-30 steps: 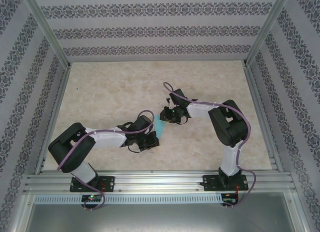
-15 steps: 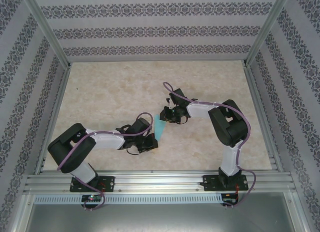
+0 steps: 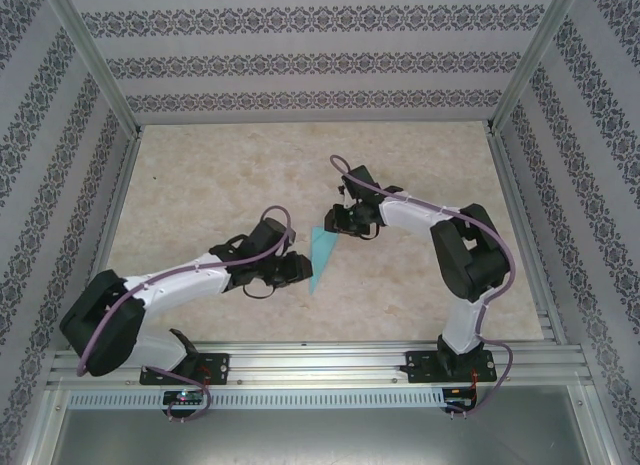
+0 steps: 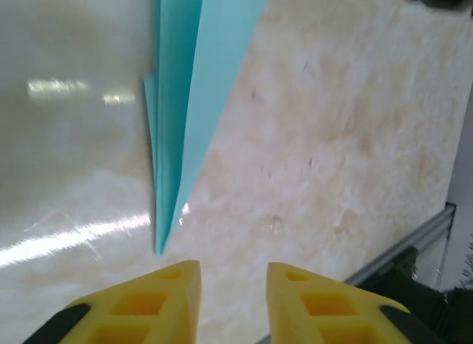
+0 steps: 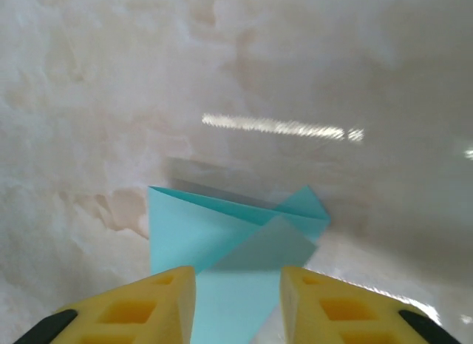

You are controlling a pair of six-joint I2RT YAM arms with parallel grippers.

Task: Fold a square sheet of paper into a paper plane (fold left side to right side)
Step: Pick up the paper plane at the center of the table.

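Fingers narrowly parted, empty, both sides. Your left gripper faces the paper plane tip; right gripper over its tail.

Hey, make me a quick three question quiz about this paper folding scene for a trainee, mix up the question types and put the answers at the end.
1. Multiple choice: where is the paper plane? A) lying on the table between the two grippers; B) pinched in midair; C) off the table altogether.
2. True or false: the left gripper is clamped on the plane's pointed tip.
3. Short answer: in the right wrist view, what shows through the gap between the right gripper fingers?

Key
1. A.
2. False: its fingers stand apart, and the tip lies on the table just ahead of them.
3. The teal paper plane.
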